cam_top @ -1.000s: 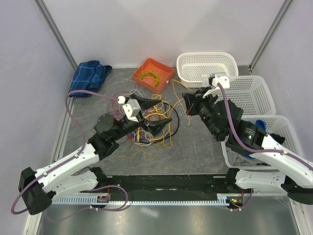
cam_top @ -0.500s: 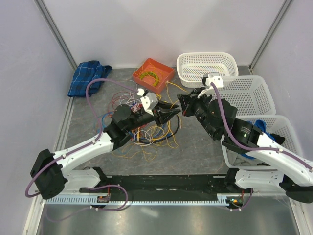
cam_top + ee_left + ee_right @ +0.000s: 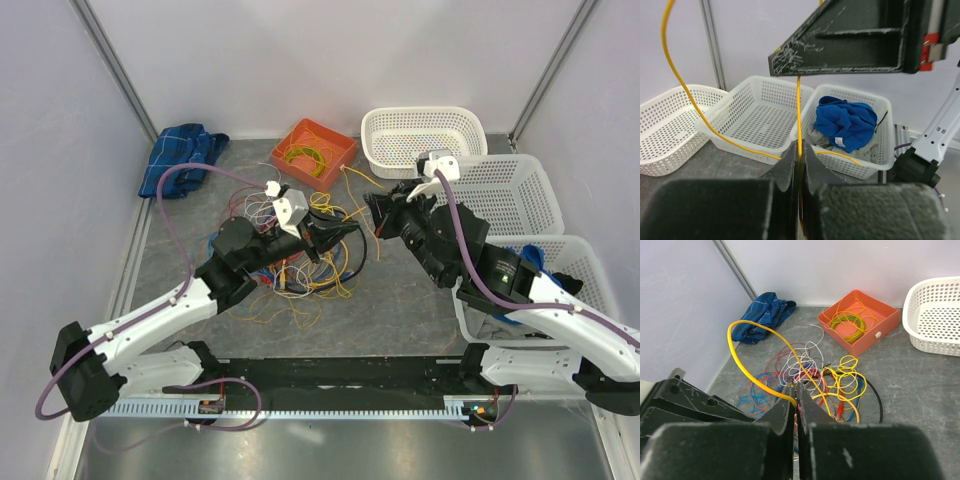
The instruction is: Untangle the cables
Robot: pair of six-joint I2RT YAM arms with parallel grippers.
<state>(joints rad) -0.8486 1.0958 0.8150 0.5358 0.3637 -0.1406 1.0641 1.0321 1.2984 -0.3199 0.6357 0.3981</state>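
The cables (image 3: 300, 262) lie in a loose tangle of yellow, red, blue, white and black wires on the grey table, also seen in the right wrist view as cables (image 3: 812, 365). My left gripper (image 3: 352, 228) hangs above the tangle's right edge, shut on a yellow cable (image 3: 799, 107) that runs up between its jaws (image 3: 800, 150). Close beside it, my right gripper (image 3: 374, 206) is shut on the same yellow cable (image 3: 747, 371), which arcs up and left from its jaws (image 3: 795, 392). The two grippers almost meet.
An orange box (image 3: 338, 145) holding a coiled yellow-green cable sits at the back. Three white baskets (image 3: 420, 113) (image 3: 520, 160) (image 3: 590, 250) line the right side, the nearest with blue cloth (image 3: 845, 120) in it. A blue checked cloth (image 3: 180, 158) lies at the back left.
My left gripper was open over the tangle; it moved slightly right toward the right gripper and shut on the yellow cable. The right arm barely moved.
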